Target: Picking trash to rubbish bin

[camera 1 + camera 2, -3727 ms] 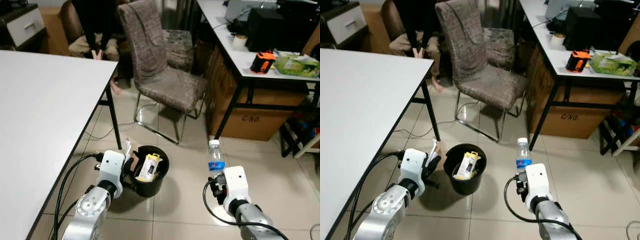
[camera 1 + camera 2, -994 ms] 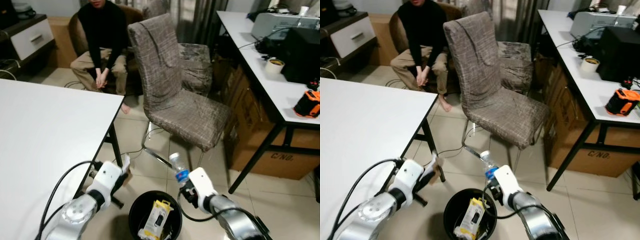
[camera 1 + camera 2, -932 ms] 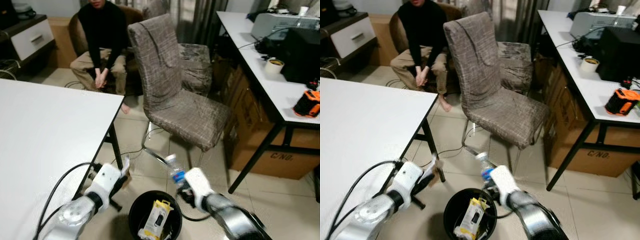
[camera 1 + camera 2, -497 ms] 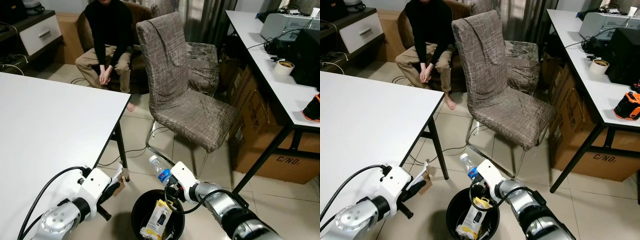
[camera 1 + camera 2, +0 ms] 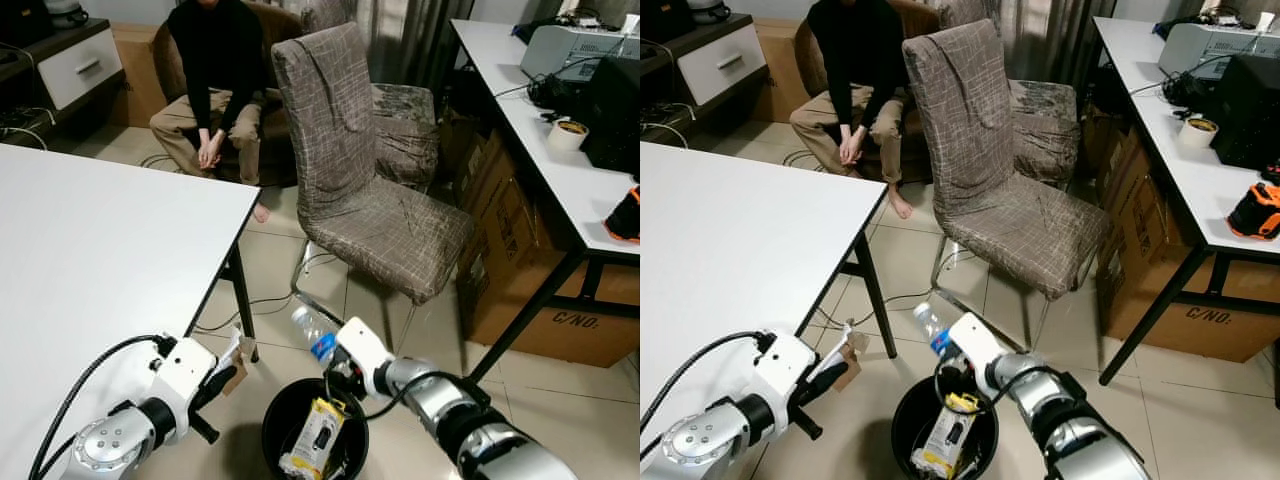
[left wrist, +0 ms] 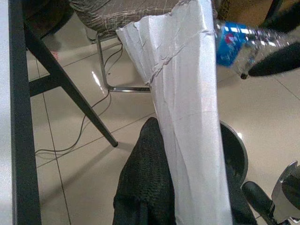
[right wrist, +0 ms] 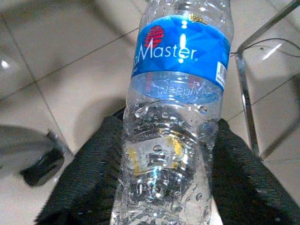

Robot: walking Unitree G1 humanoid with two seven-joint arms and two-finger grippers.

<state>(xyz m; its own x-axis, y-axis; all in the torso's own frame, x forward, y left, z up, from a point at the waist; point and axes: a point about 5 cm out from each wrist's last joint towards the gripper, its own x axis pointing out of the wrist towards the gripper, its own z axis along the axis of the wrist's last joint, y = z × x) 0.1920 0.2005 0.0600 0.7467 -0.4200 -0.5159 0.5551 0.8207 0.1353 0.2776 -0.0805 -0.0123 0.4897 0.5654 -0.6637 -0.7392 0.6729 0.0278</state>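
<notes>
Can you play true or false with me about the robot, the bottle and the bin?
1. The right gripper holds a bottle. True.
2. The bottle has a red label. False: the label is blue.
3. The bin has nothing in it. False: a yellow and black packet already lies inside.
4. The left gripper holds a white strip of paper. True.
5. The bottle is already down in the bin. False: it is tilted above the bin's rim, in the gripper.
6. A person sits behind the chair. True.
</notes>
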